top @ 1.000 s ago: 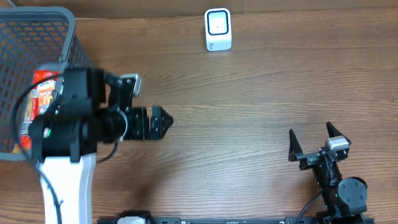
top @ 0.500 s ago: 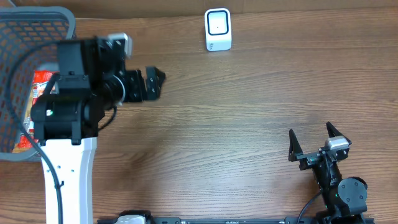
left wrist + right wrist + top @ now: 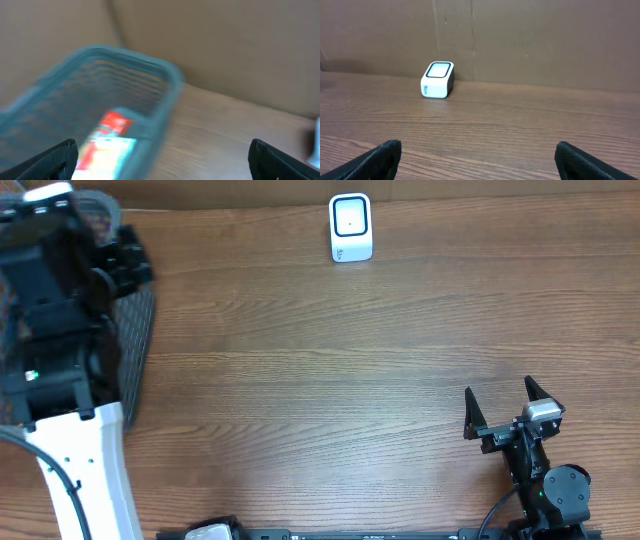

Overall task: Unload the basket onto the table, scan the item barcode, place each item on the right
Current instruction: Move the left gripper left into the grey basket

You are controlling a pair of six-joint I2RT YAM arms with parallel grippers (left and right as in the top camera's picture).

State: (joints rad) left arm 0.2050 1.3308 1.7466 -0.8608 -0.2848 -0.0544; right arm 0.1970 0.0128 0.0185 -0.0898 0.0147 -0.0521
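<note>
The item, a red and white packet, lies blurred inside the grey mesh basket in the left wrist view. My left gripper is open and empty, above and just short of the basket's rim. From overhead the left arm covers the packet, and the left gripper sits over the basket at the far left. The white barcode scanner stands at the back centre, and the right wrist view shows the scanner too. My right gripper rests open and empty near the front right, well short of the scanner.
A brown cardboard wall runs along the back of the wooden table. The left arm's white base link rises at the front left.
The left arm has swung from the table's left-middle back and to the left, ending over the basket. The right arm has not moved.
</note>
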